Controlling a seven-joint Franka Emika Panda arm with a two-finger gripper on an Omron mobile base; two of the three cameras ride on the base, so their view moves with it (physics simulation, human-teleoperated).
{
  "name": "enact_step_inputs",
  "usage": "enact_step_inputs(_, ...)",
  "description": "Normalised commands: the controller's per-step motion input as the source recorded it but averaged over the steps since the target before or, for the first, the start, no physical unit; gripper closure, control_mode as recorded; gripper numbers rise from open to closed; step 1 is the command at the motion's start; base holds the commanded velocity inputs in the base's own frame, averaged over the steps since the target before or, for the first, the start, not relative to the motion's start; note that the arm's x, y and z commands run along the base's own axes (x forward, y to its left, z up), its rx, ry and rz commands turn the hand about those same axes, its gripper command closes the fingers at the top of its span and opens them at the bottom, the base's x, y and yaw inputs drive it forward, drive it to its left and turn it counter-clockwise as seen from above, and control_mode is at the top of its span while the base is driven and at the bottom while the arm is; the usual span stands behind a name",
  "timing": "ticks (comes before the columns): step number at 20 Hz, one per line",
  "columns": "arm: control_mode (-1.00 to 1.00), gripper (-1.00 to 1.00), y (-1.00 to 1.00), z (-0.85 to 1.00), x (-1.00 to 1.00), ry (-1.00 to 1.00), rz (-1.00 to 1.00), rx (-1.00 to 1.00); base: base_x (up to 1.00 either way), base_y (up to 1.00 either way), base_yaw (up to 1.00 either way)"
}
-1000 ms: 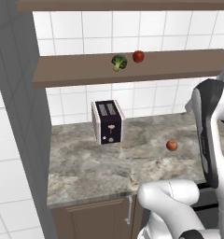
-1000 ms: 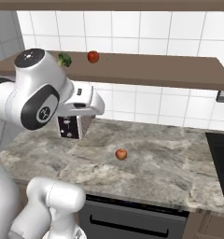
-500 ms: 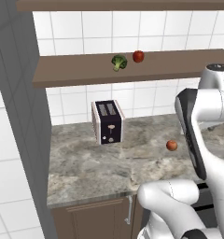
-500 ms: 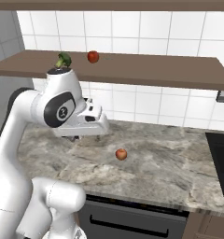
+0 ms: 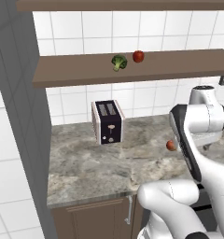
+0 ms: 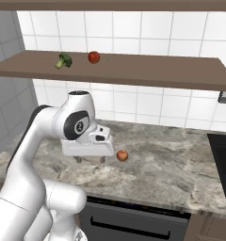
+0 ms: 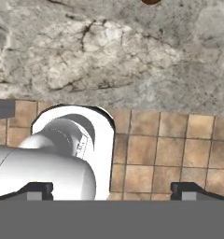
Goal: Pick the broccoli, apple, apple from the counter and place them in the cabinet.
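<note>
Tool point(image 6: 90, 160) lowered toward counter point(image 6: 171, 164), jaws wide, empty, just beside orange-red apple point(image 6: 122, 155).

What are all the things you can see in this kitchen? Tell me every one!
broccoli: one, green, on the brown shelf, left of the red apple.
red apple: one, deep red, on the same shelf.
orange-red apple: one, on the grey marbled counter.
toaster: one, black and white, at the back of the counter near the tiled wall.
base cupboard: one, brown, metal handle, under the counter.
floor tiles: brown, seen in the hand view.
claw: one, dark tips, open and empty, above the counter beside the orange-red apple.
</note>
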Motion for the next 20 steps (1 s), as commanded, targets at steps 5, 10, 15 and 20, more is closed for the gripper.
enact_step_inputs(5, -1.00, -1.00, -0.15, -0.47, 0.22, 0.02, 0.00, 0.04, 0.00, 0.00, 0.00)
enact_step_inputs(10, -1.00, -1.00, -0.17, -0.34, 0.38, -0.04, 0.01, 0.04, 0.00, 0.00, 0.00)
enact_step_inputs(15, -1.00, -1.00, -0.08, -0.24, 0.59, -0.13, 0.04, 0.03, 0.00, 0.00, 0.00)
enact_step_inputs(20, -1.00, -1.00, -0.05, -0.23, 0.70, -0.08, 0.06, 0.01, 0.00, 0.00, 0.00)
